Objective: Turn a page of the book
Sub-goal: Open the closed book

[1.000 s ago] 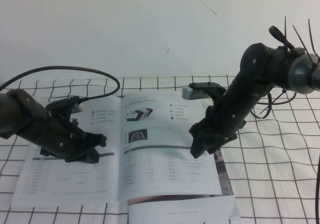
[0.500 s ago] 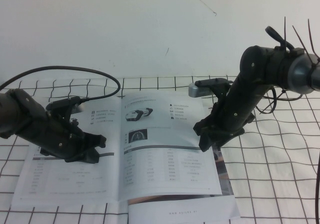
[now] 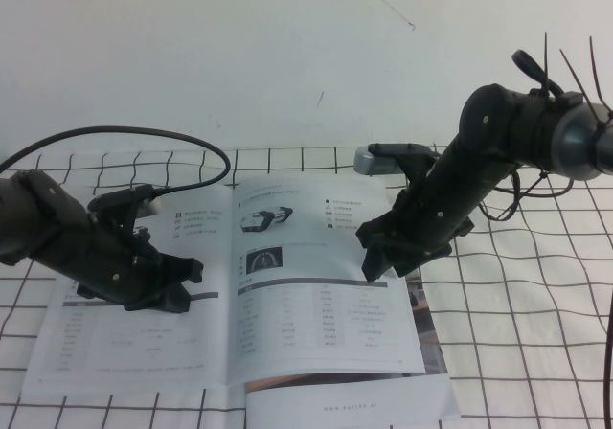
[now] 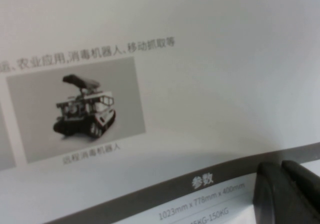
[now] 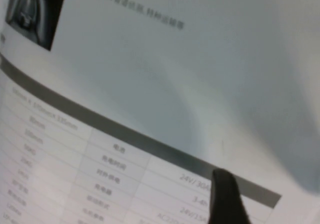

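Compared with half a second ago, the right gripper [image 3: 375, 261] has shifted toward the frame's left and now sits over the right edge of the page [image 3: 321, 285], at its grey table header; its jaws are open. The book [image 3: 144, 348] lies open on the grid-lined table [image 3: 536, 352], centre-left of the frame. The left gripper [image 3: 177, 290] rests on the left-hand leaf, unchanged, its fingers [image 4: 287, 194] pressed together and empty. A plain sheet [image 3: 354, 405] protrudes below the book.
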